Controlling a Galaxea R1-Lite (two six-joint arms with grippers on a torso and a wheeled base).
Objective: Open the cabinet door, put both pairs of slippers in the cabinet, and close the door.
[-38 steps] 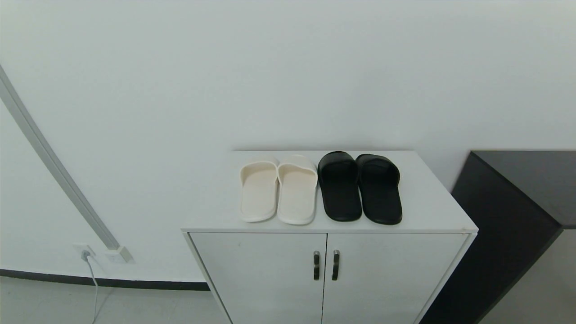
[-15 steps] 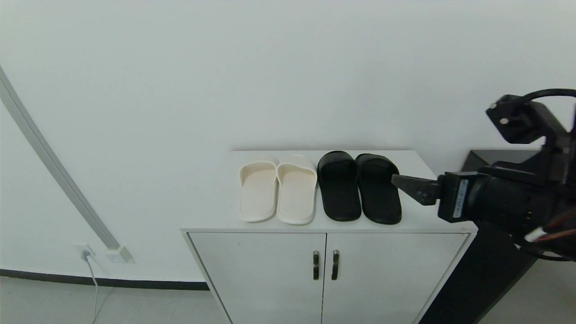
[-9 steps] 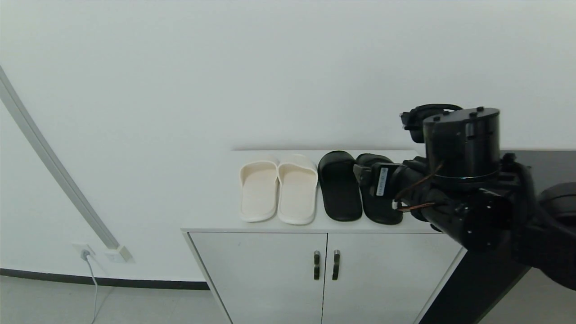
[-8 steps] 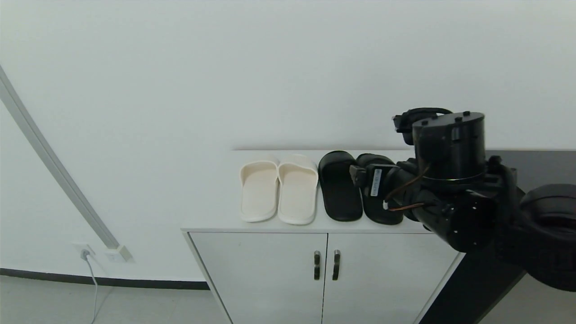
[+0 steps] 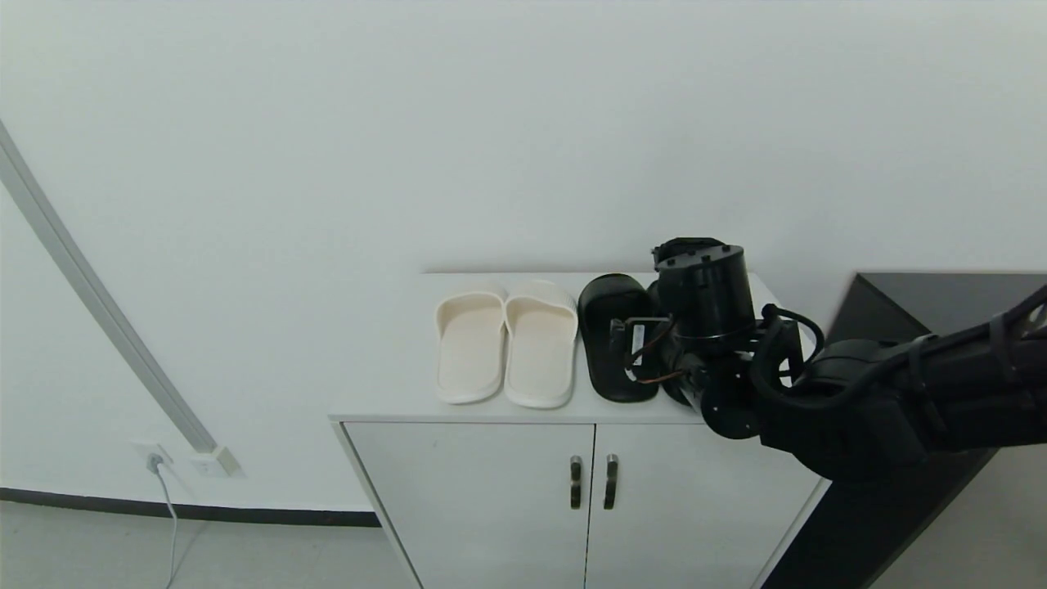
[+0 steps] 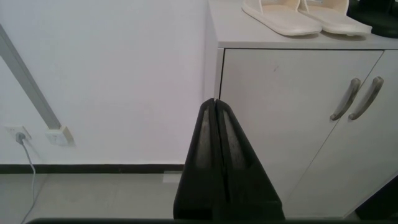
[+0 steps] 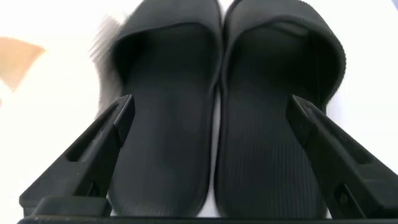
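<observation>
A white two-door cabinet (image 5: 491,499) stands with both doors shut, and its two handles (image 5: 592,483) meet at the middle. On its top (image 5: 384,384) lie a white pair of slippers (image 5: 505,348) and, to their right, a black pair (image 5: 615,348). My right arm (image 5: 707,327) hangs over the black pair and hides most of the right-hand black slipper. My right gripper (image 7: 211,102) is open above both black slippers (image 7: 165,124), with one finger outside each. My left gripper (image 6: 216,106) is shut and empty, low down beside the cabinet's left front corner (image 6: 219,56).
A dark cabinet (image 5: 941,311) stands close against the white cabinet's right side. On the wall at lower left are a socket with a cable (image 5: 155,466) and a slanting grey conduit (image 5: 90,294). Open floor (image 5: 204,556) lies left of the cabinet.
My right arm came in from the right and swung left over the black slippers. The slippers and the cabinet doors have not moved.
</observation>
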